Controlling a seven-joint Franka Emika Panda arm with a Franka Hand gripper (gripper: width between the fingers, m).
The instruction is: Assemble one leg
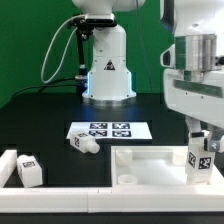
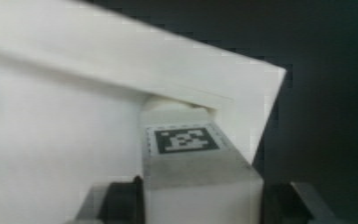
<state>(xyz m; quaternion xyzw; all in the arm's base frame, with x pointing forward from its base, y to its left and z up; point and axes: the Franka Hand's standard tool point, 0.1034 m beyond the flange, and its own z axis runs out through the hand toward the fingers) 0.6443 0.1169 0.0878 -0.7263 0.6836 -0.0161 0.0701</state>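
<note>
The end effector (image 1: 202, 158) is clamped on the leg (image 1: 201, 160), a stubby white peg held upright with its square black-and-white marker tag facing out. It hangs over the corner of the big white square panel (image 1: 150, 160) nearest the exterior view's right. In the wrist view the two dark fingers (image 2: 123, 200) flank the leg (image 2: 197, 170), whose far end points at a corner of the panel (image 2: 87, 120). Holding it upright there probably lines it up with a socket at that corner; whether it is already seated cannot be told.

Beside the panel, toward the robot base, lies the marker board (image 1: 108, 130), with a loose peg (image 1: 84, 143) against its edge. Another tagged peg (image 1: 28, 171) lies off the panel's left side on the dark tabletop (image 1: 40, 115).

Nothing readable appears, only the tag patterns and a triangular warning sign on the robot base (image 1: 107, 68).
</note>
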